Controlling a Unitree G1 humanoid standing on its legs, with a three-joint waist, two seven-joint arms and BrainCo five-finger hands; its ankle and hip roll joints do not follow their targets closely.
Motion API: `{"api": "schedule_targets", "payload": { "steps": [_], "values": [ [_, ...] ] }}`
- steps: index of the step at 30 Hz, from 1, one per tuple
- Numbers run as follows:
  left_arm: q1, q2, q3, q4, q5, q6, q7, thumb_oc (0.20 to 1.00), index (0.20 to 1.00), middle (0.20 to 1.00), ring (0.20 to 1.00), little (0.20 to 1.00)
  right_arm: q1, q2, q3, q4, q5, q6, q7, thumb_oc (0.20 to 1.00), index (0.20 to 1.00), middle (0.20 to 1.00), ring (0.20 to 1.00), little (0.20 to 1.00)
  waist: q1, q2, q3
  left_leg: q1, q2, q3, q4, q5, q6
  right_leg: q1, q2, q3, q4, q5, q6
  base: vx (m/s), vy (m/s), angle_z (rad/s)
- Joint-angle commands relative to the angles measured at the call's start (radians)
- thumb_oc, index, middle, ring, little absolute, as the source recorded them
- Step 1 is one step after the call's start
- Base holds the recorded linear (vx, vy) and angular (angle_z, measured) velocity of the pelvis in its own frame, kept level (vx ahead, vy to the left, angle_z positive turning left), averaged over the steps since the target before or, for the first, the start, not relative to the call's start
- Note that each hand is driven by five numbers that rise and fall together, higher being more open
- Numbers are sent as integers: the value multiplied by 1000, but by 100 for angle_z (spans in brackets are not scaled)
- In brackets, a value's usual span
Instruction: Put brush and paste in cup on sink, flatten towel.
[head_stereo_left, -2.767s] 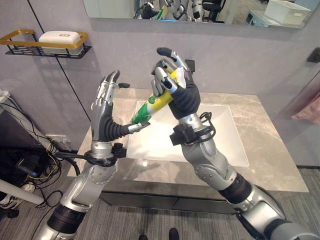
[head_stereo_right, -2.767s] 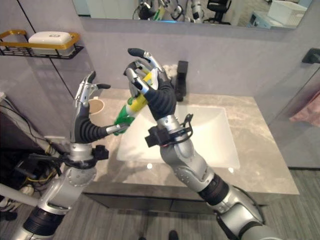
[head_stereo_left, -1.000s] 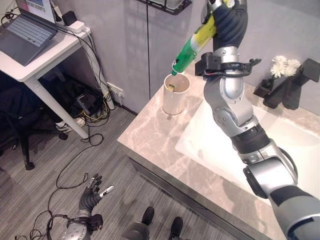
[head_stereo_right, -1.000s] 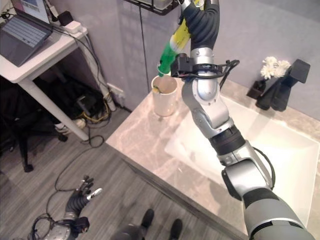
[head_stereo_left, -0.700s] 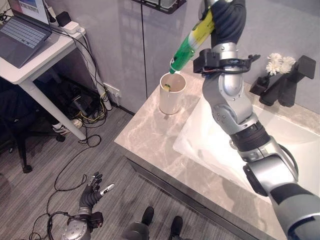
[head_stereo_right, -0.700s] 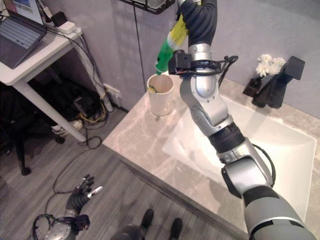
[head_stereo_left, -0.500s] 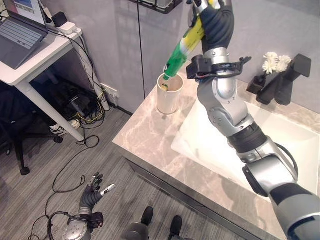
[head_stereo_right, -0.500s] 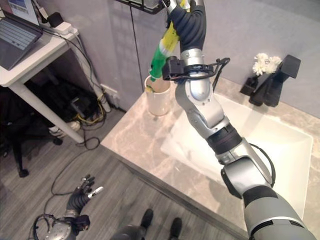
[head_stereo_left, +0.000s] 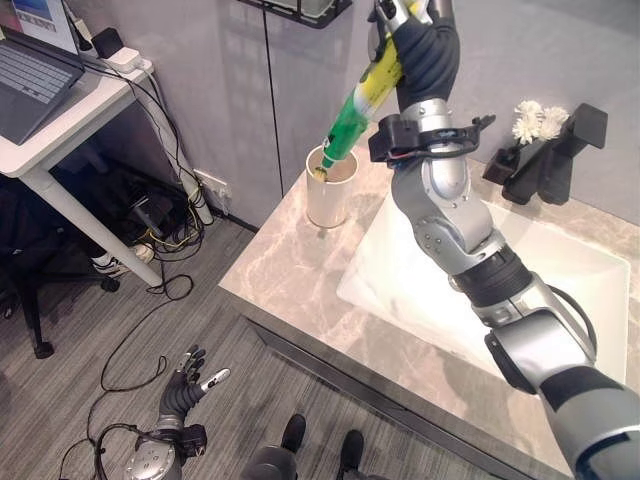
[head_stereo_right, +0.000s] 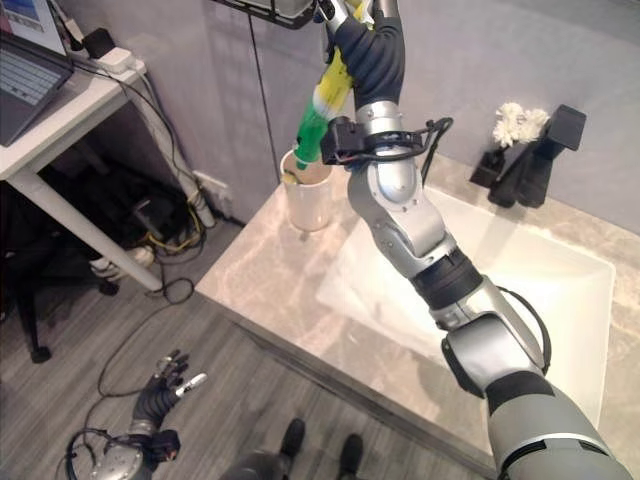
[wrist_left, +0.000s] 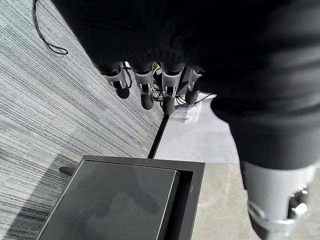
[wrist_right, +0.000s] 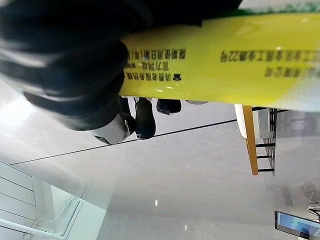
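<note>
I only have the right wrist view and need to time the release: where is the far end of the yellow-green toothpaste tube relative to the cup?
Observer: The tube slants down from the right hand. Its green end is at the mouth of the white cylindrical cup.
Operator: Is the cup near an edge?
Observer: It stands on the marble counter by the wall, left of the white basin.
Operator: Where is the left hand?
Observer: The left hand hangs low over the floor, fingers relaxed, holding nothing.

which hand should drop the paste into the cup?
Right. The right hand already grips the toothpaste tube, cap end at the cup rim. The left hand hangs low by the floor.
</note>
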Motion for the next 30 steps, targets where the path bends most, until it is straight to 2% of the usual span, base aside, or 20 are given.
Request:
{"api": "schedule_targets", "payload": {
  "steps": [1,30],
  "values": [
    [16,51,-21,9,32,-28,16,1000,1000,1000,1000,1000,-136,4,-14,29,1,-34,16,200,200,200,200,200,-8,-38,-55,-11,52,-22,-14,6,-31,19,-139,24,6,27,111,0,0,0],
    [8,30,-11,-3,51,-34,59,1000,1000,1000,1000,1000,-110,9,-14,46,-16,-16,6,200,200,200,200,200,-2,-51,-36,-25,49,-24,-14,8,-28,6,-140,29,6,35,114,0,0,0]
  ]
}}
